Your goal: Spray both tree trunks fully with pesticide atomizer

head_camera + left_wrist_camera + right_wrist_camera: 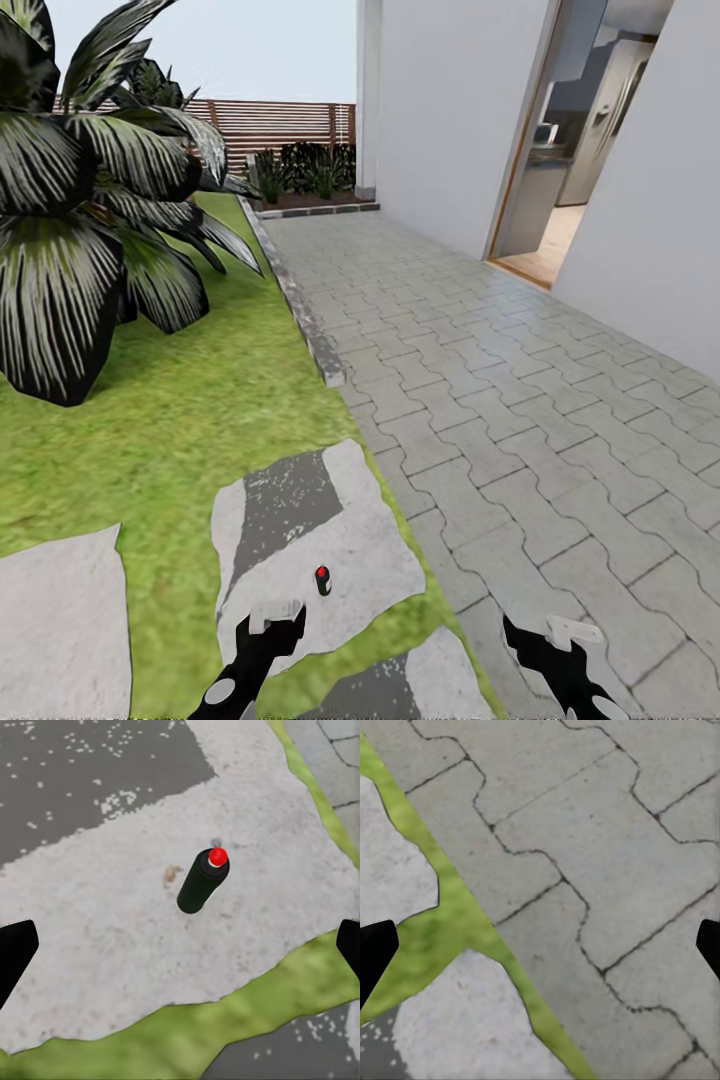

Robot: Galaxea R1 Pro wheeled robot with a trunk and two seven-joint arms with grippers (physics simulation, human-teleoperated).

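Head view: atomizer (322, 580) stands upright on a pale stepping stone (340, 560) set in the grass (180, 420), near the robot, a bit left of centre. Dark bottle w/ red cap. Left gripper (272, 612) sits just near-left of it, apart, not touching. Right gripper (560, 632) is well to the right, over grey interlocking pavers (520, 400), holding nothing.

Left wrist view: atomizer (202, 880) is seen from above, between the two dark fingertips (15, 952) at the frame edges and farther out than them. Fingers spread wide, so left gripper (180, 949) is open, nothing in it. Stone under the bottle is light grey w/ a darker speckled patch next to it; a grass strip runs along the stone's edge.

Right wrist view: fingertips (373, 956) likewise far apart at the edges, so right gripper (540, 949) is open and empty. Below it are pavers (607, 855), a thin diagonal grass strip (450, 915), and parts of pale stones.

Farther off in head view: big dark palm (90, 200) on the grass at far left, a stone kerb (300, 310) dividing lawn from paving, slat fence (270, 125) and low dark plants (305, 170) at the far end, white house wall (450, 110) on the right w/ an open doorway (570, 150) showing a kitchen inside. A second pale slab (60, 630) lies near left.
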